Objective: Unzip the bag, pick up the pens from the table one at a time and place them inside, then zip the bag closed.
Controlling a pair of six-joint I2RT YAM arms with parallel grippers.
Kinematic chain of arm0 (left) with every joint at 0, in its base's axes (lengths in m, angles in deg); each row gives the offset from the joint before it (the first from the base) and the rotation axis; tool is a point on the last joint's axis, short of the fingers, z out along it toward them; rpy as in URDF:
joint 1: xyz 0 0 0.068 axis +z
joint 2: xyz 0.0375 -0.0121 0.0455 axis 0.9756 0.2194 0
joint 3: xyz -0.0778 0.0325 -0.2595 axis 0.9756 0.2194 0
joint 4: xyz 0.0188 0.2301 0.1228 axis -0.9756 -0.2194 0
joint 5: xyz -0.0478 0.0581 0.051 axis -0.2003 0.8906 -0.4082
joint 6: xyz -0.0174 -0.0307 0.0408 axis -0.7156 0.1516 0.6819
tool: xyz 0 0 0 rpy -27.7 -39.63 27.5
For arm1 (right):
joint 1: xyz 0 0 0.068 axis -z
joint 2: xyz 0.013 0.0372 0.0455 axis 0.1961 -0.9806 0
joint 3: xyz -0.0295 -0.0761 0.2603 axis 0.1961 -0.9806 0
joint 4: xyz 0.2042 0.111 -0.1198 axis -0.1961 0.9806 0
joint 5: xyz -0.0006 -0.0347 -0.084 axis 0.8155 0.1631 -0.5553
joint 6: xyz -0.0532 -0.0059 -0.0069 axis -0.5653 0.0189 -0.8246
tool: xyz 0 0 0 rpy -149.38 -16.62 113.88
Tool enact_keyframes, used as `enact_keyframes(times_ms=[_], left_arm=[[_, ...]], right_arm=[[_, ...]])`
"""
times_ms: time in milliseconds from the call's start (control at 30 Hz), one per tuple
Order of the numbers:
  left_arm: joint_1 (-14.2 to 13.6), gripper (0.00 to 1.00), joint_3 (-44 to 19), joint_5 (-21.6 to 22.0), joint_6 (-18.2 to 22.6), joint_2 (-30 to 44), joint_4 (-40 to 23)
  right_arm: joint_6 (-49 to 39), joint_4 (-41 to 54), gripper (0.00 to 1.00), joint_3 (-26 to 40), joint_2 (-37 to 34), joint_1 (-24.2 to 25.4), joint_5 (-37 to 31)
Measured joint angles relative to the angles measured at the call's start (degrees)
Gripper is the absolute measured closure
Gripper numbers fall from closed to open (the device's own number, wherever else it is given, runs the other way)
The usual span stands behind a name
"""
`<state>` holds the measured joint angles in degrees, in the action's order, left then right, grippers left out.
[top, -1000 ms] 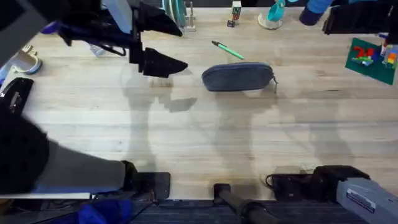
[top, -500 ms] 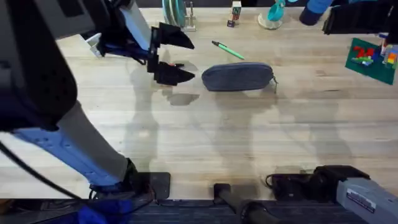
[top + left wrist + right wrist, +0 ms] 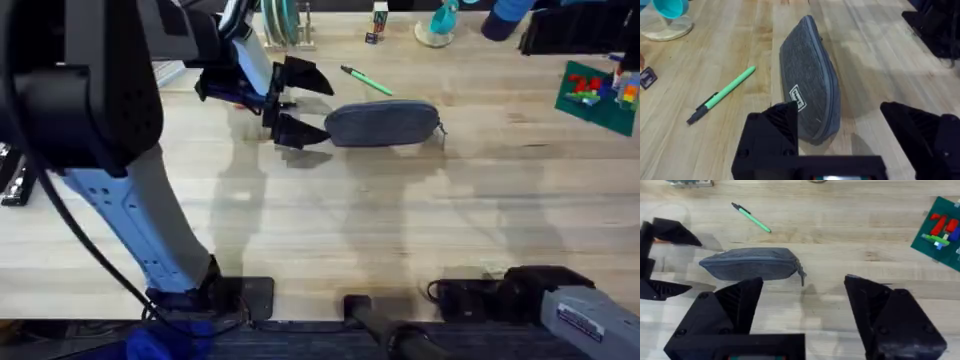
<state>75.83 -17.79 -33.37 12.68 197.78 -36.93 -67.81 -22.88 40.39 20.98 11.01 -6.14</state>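
Note:
The grey-blue bag (image 3: 383, 123) lies lengthwise on the table (image 3: 400, 220), its zipper shut and the pull (image 3: 441, 131) hanging at its right end. My left gripper (image 3: 312, 103) is open at the bag's left end. In the left wrist view the bag (image 3: 807, 75) has its near end between the gripper's (image 3: 837, 107) spread fingers. The light green pen (image 3: 366, 80) lies just behind the bag. An orange streak (image 3: 243, 98), perhaps the orange pen, shows under the left arm. My right gripper (image 3: 804, 280) stands open, well back from the bag (image 3: 752, 264).
A green baseplate with bricks (image 3: 598, 95) sits at the far right. A teal cup (image 3: 440, 22), a small box (image 3: 378, 20) and a rack (image 3: 280, 22) line the back edge. Dark items (image 3: 12, 175) lie at the left edge.
My left arm has moved a little to the right and down, bringing its open gripper from just left of the bag to the bag's left end. The bag and the green pen have not moved.

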Motion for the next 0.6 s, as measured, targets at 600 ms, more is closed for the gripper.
enact_keyframes(times_ms=[600], left_arm=[[-5.1,0.296,0.0,-0.1,-5.4,0.8,8.1]], right_arm=[[0.0,0.0,0.005,0.0,0.0,0.0,0.0]])
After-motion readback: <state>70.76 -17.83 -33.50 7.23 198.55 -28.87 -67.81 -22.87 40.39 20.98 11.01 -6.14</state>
